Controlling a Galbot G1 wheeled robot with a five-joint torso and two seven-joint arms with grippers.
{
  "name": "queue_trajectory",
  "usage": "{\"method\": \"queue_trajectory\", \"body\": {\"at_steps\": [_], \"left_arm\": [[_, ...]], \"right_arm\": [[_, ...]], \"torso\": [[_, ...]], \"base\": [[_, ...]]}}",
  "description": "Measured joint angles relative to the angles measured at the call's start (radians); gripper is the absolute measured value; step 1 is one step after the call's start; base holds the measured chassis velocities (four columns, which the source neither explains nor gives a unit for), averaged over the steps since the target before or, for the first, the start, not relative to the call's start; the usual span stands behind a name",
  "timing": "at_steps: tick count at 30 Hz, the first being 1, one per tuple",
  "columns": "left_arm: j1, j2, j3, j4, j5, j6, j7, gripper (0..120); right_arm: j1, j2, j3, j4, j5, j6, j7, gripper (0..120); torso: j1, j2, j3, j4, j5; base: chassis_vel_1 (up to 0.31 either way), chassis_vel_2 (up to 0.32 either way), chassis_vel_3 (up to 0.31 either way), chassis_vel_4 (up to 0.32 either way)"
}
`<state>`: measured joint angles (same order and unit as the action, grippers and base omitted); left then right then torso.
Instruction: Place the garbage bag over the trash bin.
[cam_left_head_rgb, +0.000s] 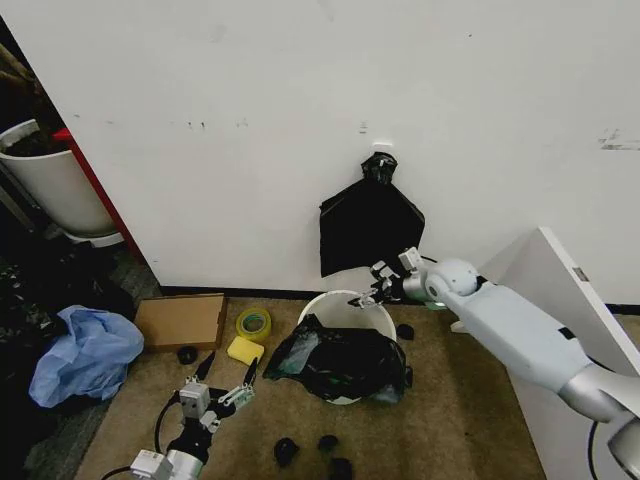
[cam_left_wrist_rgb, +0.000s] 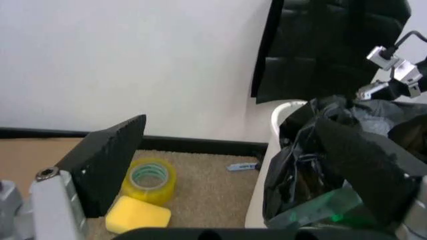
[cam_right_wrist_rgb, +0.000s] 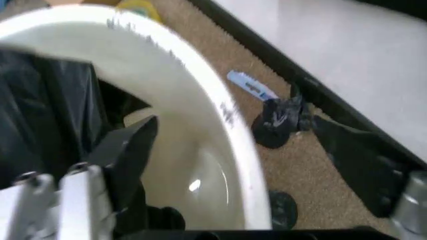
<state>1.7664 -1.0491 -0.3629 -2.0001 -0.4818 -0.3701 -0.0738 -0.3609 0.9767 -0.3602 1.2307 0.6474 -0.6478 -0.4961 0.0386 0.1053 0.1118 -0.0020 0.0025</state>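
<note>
Both grippers are in my view: my right gripper, jaws spread, straddles the trash bin rim, garbage bag draped just below it; left gripper waits open, well apart.

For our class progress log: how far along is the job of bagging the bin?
Done: the garbage bag drapes over the trash bin's near side. In hand: the right gripper, open, straddles the bare far rim; the left gripper hangs open well apart from it. Left: stretching the bag over that rim.
</note>
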Motion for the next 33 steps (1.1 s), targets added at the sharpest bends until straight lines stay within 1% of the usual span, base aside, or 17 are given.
{"method": "queue_trajectory", "body": {"at_steps": [3, 4, 5, 10, 11, 12, 13, 14, 19, 20, 21, 23, 27, 28, 30, 31, 33], "left_arm": [[-0.004, -0.012, 0.010, 0.005, 0.000, -0.003, 0.000, 100], [-0.006, -0.013, 0.011, 0.005, 0.000, -0.003, 0.000, 100], [-0.006, -0.013, 0.011, 0.005, 0.000, -0.003, 0.000, 100], [-0.009, -0.013, 0.015, 0.004, -0.002, -0.003, 0.000, 100], [-0.008, -0.013, 0.015, 0.003, -0.003, -0.003, 0.000, 100], [-0.008, -0.013, 0.015, 0.003, -0.003, -0.003, 0.000, 100], [-0.007, -0.012, 0.015, 0.003, -0.003, -0.003, 0.000, 100], [-0.006, -0.012, 0.016, 0.004, -0.003, -0.003, 0.000, 100], [-0.003, -0.016, 0.017, 0.000, -0.004, -0.003, 0.000, 100], [-0.003, -0.016, 0.017, 0.000, -0.004, -0.003, 0.000, 100], [-0.003, -0.016, 0.017, 0.000, -0.004, -0.003, 0.000, 100], [-0.005, -0.017, 0.019, -0.001, -0.004, -0.003, 0.000, 100], [-0.013, -0.022, 0.025, -0.006, -0.007, 0.005, -0.001, 100], [-0.013, -0.022, 0.025, -0.006, -0.007, 0.005, -0.001, 100], [-0.016, -0.021, 0.026, -0.011, -0.011, 0.010, -0.002, 100], [-0.017, -0.019, 0.026, -0.013, -0.014, 0.011, -0.003, 100], [-0.017, -0.011, 0.025, -0.019, -0.023, 0.016, -0.005, 100]], "right_arm": [[0.004, 0.001, -0.013, -0.003, -0.011, 0.006, -0.018, 69], [0.006, 0.003, -0.016, -0.006, -0.012, 0.007, -0.020, 66], [0.006, 0.003, -0.016, -0.006, -0.012, 0.007, -0.020, 66], [0.018, 0.009, -0.026, -0.023, -0.014, 0.012, -0.029, 46], [0.018, 0.010, -0.029, -0.023, -0.015, 0.013, -0.031, 39], [0.018, 0.010, -0.029, -0.023, -0.015, 0.013, -0.031, 39], [0.018, 0.010, -0.030, -0.025, -0.016, 0.013, -0.032, 34], [0.017, 0.012, -0.030, -0.027, -0.018, 0.014, -0.032, 32], [0.003, 0.019, -0.008, -0.039, -0.020, 0.018, -0.032, 11], [0.003, 0.019, -0.008, -0.039, -0.020, 0.018, -0.032, 11], [-0.001, 0.017, -0.003, -0.035, -0.015, 0.017, -0.031, 7], [-0.016, 0.014, 0.012, -0.022, 0.001, 0.010, -0.019, 3], [-0.068, 0.005, 0.066, 0.022, 0.060, -0.017, 0.072, 2], [-0.068, 0.005, 0.066, 0.022, 0.060, -0.017, 0.072, 2], [-0.104, -0.011, 0.108, 0.052, 0.104, -0.027, 0.125, 2], [-0.120, -0.020, 0.128, 0.068, 0.127, -0.032, 0.152, 2], [-0.178, -0.049, 0.203, 0.133, 0.216, -0.052, 0.263, 2]], "torso": [[0.000, 0.000, 0.000, -0.0001, 0.0000], [0.000, 0.000, 0.000, -0.0001, 0.0000], [0.000, 0.000, 0.000, -0.0001, 0.0000], [0.000, 0.000, 0.000, 0.0000, 0.0002], [0.000, 0.000, 0.000, -0.0001, 0.0001], [0.000, 0.000, 0.000, -0.0001, 0.0001], [0.000, 0.000, 0.000, -0.0001, 0.0002], [0.000, 0.000, 0.000, 0.0000, 0.0002], [0.000, 0.000, 0.000, 0.0000, 0.0002], [0.000, 0.000, 0.000, 0.0000, 0.0002], [0.000, 0.000, 0.000, 0.0001, 0.0001], [0.000, 0.000, 0.000, 0.0000, 0.0003], [0.000, 0.000, 0.000, 0.0003, 0.0004], [0.000, 0.000, 0.000, 0.0003, 0.0004], [0.000, 0.000, 0.000, 0.0004, 0.0003], [0.000, 0.000, 0.000, 0.0000, 0.0003], [0.000, 0.000, 0.000, -0.0001, 0.0002]], "base": [[0.000, 0.000, 0.000, 0.000], [0.000, 0.000, 0.000, 0.000], [0.000, 0.000, 0.000, 0.000], [0.000, 0.000, 0.000, 0.000], [0.000, 0.000, 0.000, 0.000], [0.000, 0.000, 0.000, 0.000], [0.000, 0.000, 0.000, 0.000], [0.000, 0.000, 0.000, 0.000], [0.000, 0.000, 0.000, 0.000], [0.000, 0.000, 0.000, 0.000], [0.000, 0.000, 0.000, 0.000], [0.000, 0.000, 0.000, 0.000], [0.000, 0.000, 0.000, 0.000], [0.000, 0.000, 0.000, 0.000], [0.000, 0.000, 0.000, 0.000], [0.000, 0.000, 0.000, 0.000], [0.000, 0.000, 0.000, 0.000]]}}
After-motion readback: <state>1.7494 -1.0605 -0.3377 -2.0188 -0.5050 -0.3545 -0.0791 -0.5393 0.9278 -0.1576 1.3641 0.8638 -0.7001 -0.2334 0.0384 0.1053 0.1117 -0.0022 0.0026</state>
